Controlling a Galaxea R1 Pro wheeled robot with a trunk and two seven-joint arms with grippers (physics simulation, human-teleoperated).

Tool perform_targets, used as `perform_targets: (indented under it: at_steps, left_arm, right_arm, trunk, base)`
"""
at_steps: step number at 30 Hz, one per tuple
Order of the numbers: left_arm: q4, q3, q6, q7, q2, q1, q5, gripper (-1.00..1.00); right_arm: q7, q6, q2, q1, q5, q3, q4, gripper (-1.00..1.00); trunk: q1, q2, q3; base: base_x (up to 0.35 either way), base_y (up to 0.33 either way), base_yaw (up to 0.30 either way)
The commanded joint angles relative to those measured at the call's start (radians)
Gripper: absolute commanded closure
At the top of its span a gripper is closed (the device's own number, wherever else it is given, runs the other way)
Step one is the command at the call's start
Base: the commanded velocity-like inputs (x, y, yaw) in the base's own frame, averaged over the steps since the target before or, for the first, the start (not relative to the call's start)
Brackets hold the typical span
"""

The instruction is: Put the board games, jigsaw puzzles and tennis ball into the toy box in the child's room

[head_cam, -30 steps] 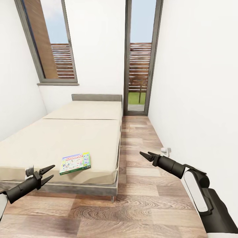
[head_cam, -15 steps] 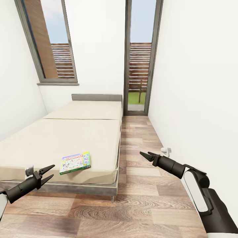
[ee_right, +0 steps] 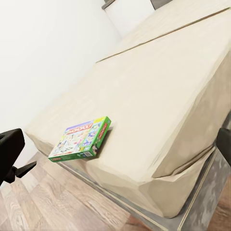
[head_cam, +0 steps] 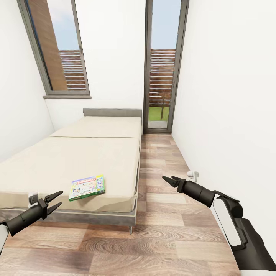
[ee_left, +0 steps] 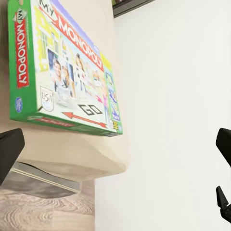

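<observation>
Monopoly, a thin green-and-white printed game box (head_cam: 87, 188), lies flat near the foot corner of the low beige-mattressed, grey-framed bed (head_cam: 88, 153) (over wood-plank floor (head_cam: 168, 230)), with the left gripper (head_cam: 53, 202) and right gripper (head_cam: 171, 180) both empty, jaws spread, short of it.
</observation>
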Motion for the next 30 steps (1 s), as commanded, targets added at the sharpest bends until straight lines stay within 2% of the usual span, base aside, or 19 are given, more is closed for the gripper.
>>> perform_targets:
  at_steps: [1, 6, 27, 30]
  left_arm:
    - [0.000, 0.001, 0.005, -0.002, 0.000, -0.001, 0.001, -1.00]
    - [0.000, 0.001, 0.006, -0.002, 0.001, -0.001, 0.001, -1.00]
    - [0.000, 0.001, 0.003, -0.003, 0.001, -0.001, 0.003, -1.00]
    - [0.000, 0.001, 0.003, -0.003, 0.001, 0.000, 0.003, -1.00]
  right_arm:
    - [0.001, 0.007, 0.000, -0.001, -0.005, -0.001, 0.000, -1.00]
    - [0.001, 0.007, 0.000, -0.001, -0.005, -0.001, 0.000, -1.00]
    - [0.001, 0.007, 0.000, -0.001, -0.005, -0.001, 0.000, -1.00]
    - [0.001, 0.007, 0.000, -0.001, -0.005, -0.001, 0.000, -1.00]
  trunk:
    - [0.004, -0.008, -0.004]
    - [0.023, -0.043, -0.020]
    - [0.032, -0.048, -0.101]
    - [0.032, -0.048, -0.101]
  base:
    - [0.000, 0.000, 0.000]
    - [0.000, 0.000, 0.000]
    - [0.000, 0.000, 0.000]
    - [0.000, 0.000, 0.000]
